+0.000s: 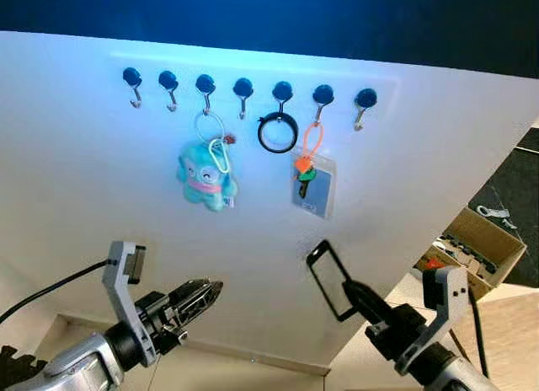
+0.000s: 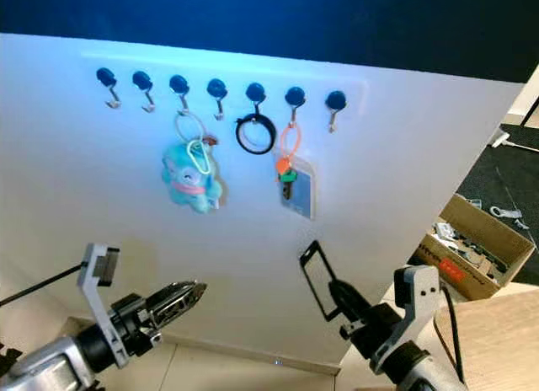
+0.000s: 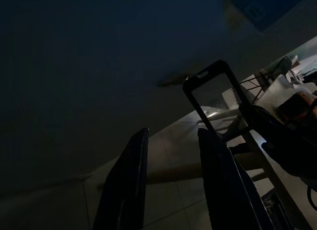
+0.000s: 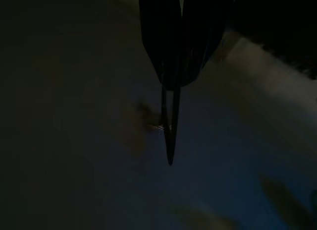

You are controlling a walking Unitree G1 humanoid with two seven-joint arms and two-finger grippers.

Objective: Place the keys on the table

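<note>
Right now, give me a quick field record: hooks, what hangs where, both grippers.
hooks: seven blue hooks in a row on the white wall
third hook: teal plush on a ring
fifth hook: black ring
sixth hook: keys on an orange loop, with a card
left gripper: raised below the plush, apart from it
right gripper: raised below the keys, not touching

The two head views look forward and downward at a white wall [image 1: 84,180] with a row of blue-knobbed hooks [image 1: 243,91], sharing nearly the same scene, while both dark wrist views look closely along their own black fingers [image 3: 124,190].
</note>
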